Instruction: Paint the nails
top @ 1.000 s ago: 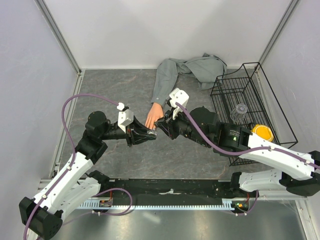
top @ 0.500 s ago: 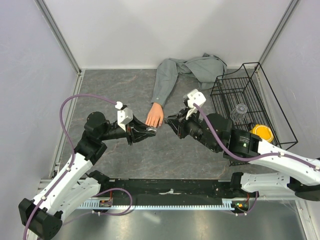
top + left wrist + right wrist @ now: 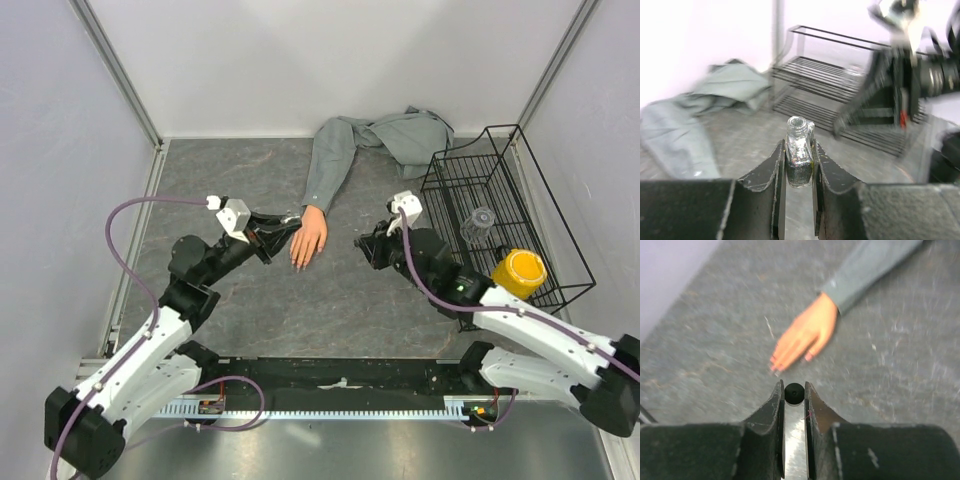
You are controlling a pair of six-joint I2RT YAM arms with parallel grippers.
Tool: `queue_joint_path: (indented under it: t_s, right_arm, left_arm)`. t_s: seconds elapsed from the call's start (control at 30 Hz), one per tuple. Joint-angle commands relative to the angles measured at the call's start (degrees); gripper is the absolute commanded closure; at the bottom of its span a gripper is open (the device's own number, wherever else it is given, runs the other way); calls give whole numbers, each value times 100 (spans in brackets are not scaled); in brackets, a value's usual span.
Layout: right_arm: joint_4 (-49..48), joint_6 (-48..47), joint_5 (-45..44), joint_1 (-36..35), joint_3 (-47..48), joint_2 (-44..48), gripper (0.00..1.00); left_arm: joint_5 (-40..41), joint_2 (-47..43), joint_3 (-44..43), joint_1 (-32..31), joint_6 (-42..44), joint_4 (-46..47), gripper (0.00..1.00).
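Note:
The peach mannequin hand point(image 3: 308, 240) lies palm down on the grey table, and its grey sleeve point(image 3: 325, 175) runs to the back. Its nails point(image 3: 774, 363) are tiny pinkish tips, blurred in the right wrist view. My left gripper point(image 3: 287, 224) is shut on a small clear bottle point(image 3: 799, 152) with an open neck, held just left of the hand's wrist. My right gripper point(image 3: 362, 243) is shut on the bottle's black cap point(image 3: 794, 392), right of the hand and a short way from the fingertips. The brush under the cap is hidden.
A black wire basket point(image 3: 500, 165) stands at the right, with a clear cup point(image 3: 480, 225) and a yellow object point(image 3: 520, 268) in it. The rest of the grey shirt point(image 3: 405, 135) lies bunched at the back. White walls close in the table.
My left gripper has carried the bottle back and left, from in front of the fingertips to beside the wrist. My right gripper has drawn away to the right with the cap.

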State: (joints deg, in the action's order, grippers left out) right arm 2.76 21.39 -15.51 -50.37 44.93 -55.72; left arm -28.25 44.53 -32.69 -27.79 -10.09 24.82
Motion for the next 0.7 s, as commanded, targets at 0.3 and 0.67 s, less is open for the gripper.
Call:
queue_joint_path:
  t_s: [0.3, 0.67]
  right_arm:
    - [-3950, -161, 1533, 475, -1127, -2230, 100]
    - [-3775, -609, 1524, 467, -424, -3356, 100]
  left_arm:
    - [1436, 2234, 588, -42, 402, 3257, 98]
    - [1314, 3316, 693, -42, 674, 4127, 98]
